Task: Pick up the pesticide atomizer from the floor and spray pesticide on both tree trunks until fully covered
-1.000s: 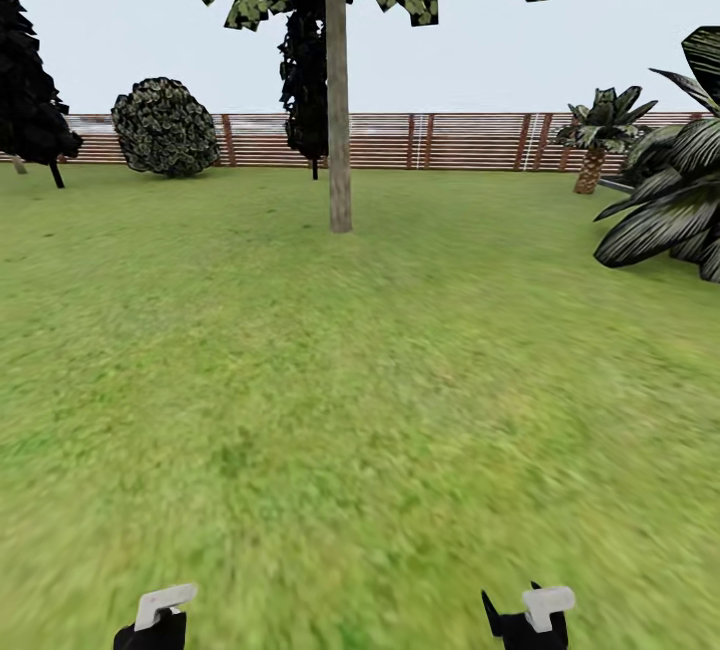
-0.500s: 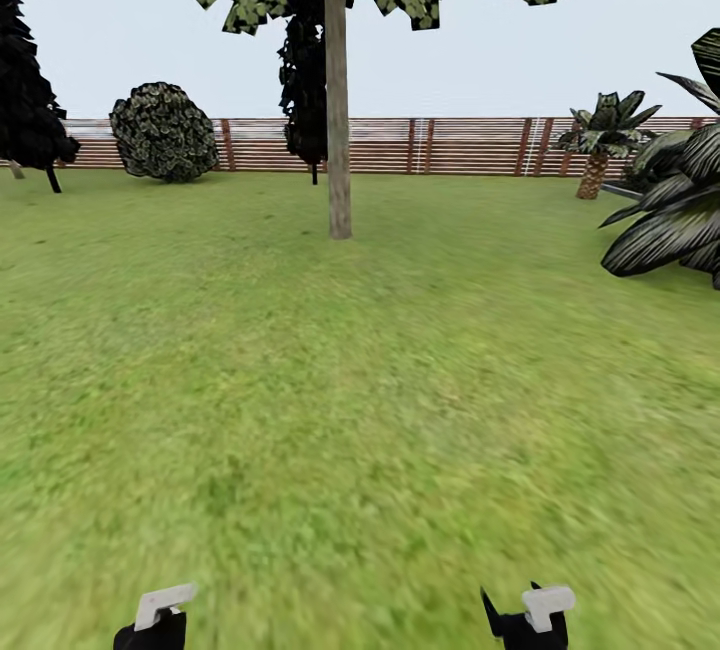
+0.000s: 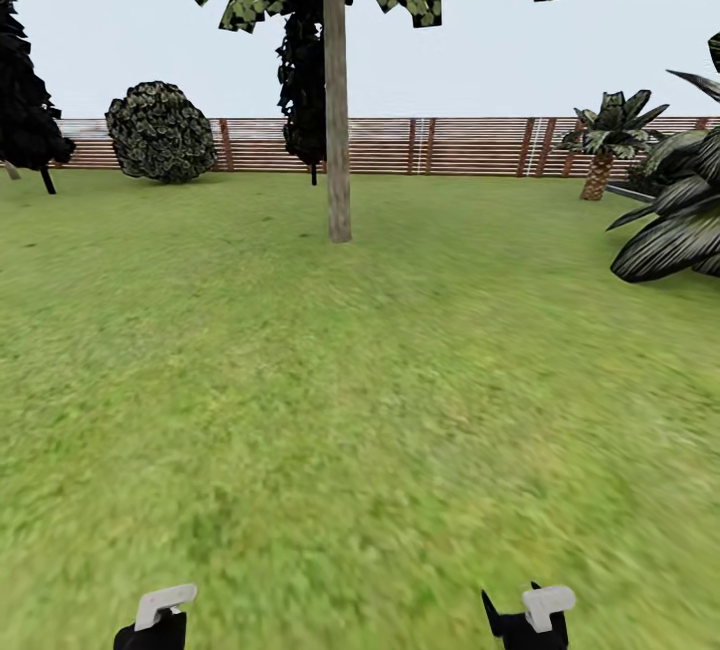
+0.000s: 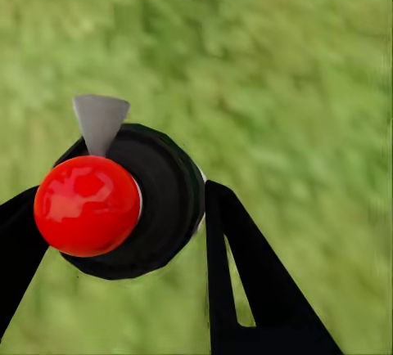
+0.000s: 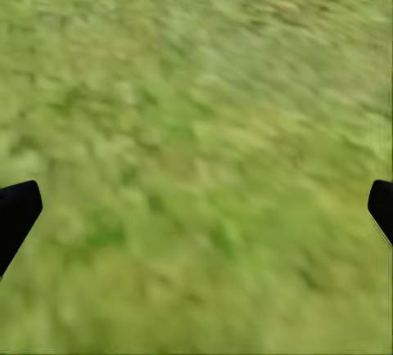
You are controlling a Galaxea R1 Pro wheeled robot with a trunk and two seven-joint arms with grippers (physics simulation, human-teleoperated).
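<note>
Head view: pale grey-tan straight tree trunk (image 3: 338, 130) ahead sits slightly lower than before, robot approaching | left gripper (image 4: 123, 232) clamps black red-capped atomizer (image 4: 123, 204) | right gripper (image 5: 196, 208) spread, empty.

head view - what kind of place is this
A fenced garden, by the look of it: a wide grass lawn, a tall bare-trunked tree in the middle, and a brown slatted wooden fence along the far edge.

The tall tree with a bare grey-tan trunk (image 3: 337, 130) stands on the blurry green lawn (image 3: 360, 410), before the brown slatted wooden fence (image 3: 470, 144); a round dark bush (image 3: 161, 131) lies to its left, a short scaly-trunked palm (image 3: 606, 145) to its right.
</note>
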